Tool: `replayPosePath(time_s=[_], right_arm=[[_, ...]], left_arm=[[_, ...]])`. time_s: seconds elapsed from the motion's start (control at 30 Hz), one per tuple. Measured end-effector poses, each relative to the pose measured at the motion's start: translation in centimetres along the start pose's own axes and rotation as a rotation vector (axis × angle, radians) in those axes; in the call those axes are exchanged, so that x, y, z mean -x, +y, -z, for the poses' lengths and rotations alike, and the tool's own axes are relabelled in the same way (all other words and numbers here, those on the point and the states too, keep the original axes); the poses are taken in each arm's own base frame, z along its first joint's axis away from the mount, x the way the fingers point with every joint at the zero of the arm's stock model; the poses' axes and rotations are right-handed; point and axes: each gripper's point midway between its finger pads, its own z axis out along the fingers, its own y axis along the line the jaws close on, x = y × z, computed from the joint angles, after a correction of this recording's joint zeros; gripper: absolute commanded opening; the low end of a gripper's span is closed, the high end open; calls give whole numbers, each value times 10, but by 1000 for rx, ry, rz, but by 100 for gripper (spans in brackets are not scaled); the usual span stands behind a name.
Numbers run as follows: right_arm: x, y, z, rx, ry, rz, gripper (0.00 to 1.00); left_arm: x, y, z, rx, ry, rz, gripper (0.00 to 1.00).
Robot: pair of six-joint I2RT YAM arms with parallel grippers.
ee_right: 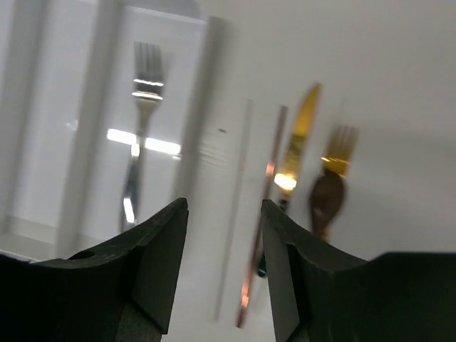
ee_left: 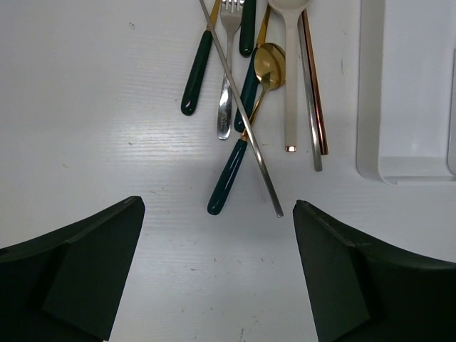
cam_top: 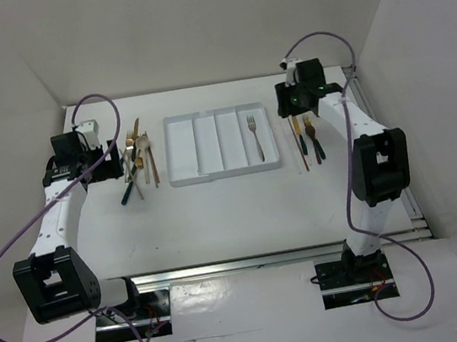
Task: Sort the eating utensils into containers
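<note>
A white tray with four long compartments lies mid-table. One silver fork rests in its rightmost compartment. Left of the tray lies a pile of utensils: a gold spoon with a teal handle, a silver chopstick, a silver fork, a white spoon and a copper chopstick. My left gripper stands open just short of them, empty. Right of the tray lie a copper chopstick, a gold knife and a gold fork. Over the tray's right rim, my right gripper hovers open and empty.
White walls close the table on the left, back and right. The tray's near left corner shows in the left wrist view. A metal rail runs along the near edge by the arm bases.
</note>
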Motion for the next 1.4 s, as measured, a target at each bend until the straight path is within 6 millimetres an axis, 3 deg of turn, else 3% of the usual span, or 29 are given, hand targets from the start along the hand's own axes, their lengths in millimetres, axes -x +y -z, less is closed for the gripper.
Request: replayPosePath(time_s=[0.13, 0.23, 0.3, 0.4, 0.47, 0.6, 0.77, 0.83, 0.9, 1.07, 1.17, 1.4], right_arm=[[-16, -72, 23, -93, 5, -23, 52], [-49, -94, 23, -119, 73, -25, 49], [-74, -93, 21, -104, 136, -15, 48], [-89, -87, 20, -77, 176, 2, 47], [-88, -85, 20, -64, 172, 13, 47], [-87, -82, 19, -48, 168, 19, 47], [-86, -81, 19, -39, 165, 19, 47], [-86, -80, 19, -37, 165, 19, 47], [-86, -80, 19, -36, 165, 19, 47], [-86, -80, 19, -36, 165, 19, 47], [-87, -80, 19, -36, 166, 19, 47], [-89, -80, 19, -34, 171, 17, 47]], left_arm=[[-2, -2, -3, -14, 10, 2, 100], [-7, -3, -9, -20, 30, 6, 100], [-10, -3, -14, -23, 50, 11, 100], [-15, -2, -22, -25, 77, 15, 100], [-18, -1, -26, -24, 90, 14, 100], [-23, 6, -39, -1, 127, -4, 86], [-44, 18, -68, 30, 227, -47, 67], [-48, 20, -77, 27, 257, -63, 64], [-45, 19, -80, 14, 263, -76, 59], [-25, 13, -80, -36, 221, -118, 57], [-27, 7, -80, -75, 224, -120, 57], [-18, -22, -80, -218, 229, -87, 57]])
